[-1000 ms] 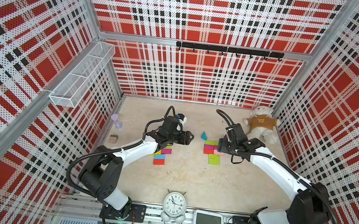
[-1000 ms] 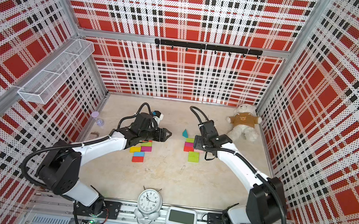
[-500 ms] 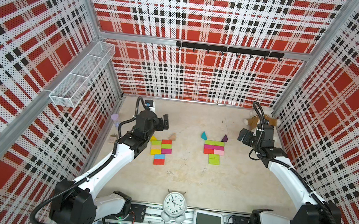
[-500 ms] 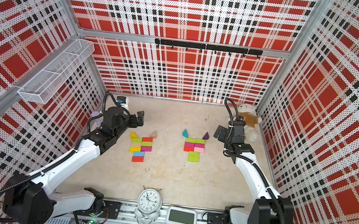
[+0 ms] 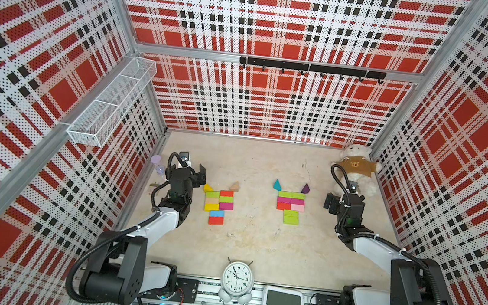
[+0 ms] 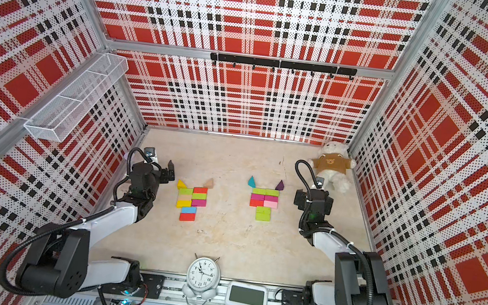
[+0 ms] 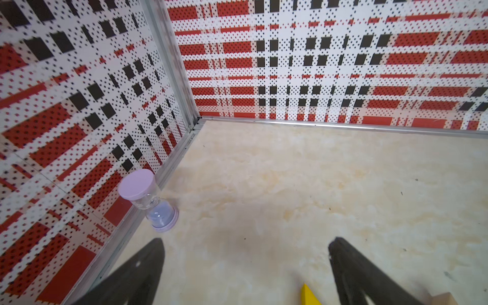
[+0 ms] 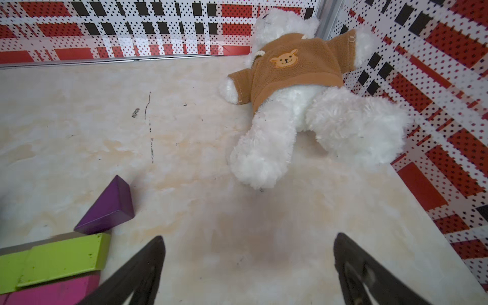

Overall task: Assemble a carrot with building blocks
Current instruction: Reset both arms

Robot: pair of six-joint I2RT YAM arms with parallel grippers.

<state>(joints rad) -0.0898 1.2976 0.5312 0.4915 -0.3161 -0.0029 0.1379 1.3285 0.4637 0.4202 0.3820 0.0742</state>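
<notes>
1. Lime, red, tan, yellow, magenta and blue painted wooden rectangles (image 5: pixel 218 202) lie flat, packed together, with a yellow wedge (image 5: pixel 208 188) and a tan wedge (image 5: pixel 234 186) at the far edge.
2. Well apart, a second cluster (image 5: pixel 290 205) of lime, magenta, pink and red rectangles has a teal wedge (image 5: pixel 277 185) and a purple wedge (image 5: pixel 305 188) at its far edge.

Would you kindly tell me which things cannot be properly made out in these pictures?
Yellow wedge and tan wedge: left wrist view, cut off by the bottom edge.
Magenta block: right wrist view, cut off by the bottom edge.
Digital display: both top views, screen too small to read.
Teddy bear: face too small in both top views.
</notes>
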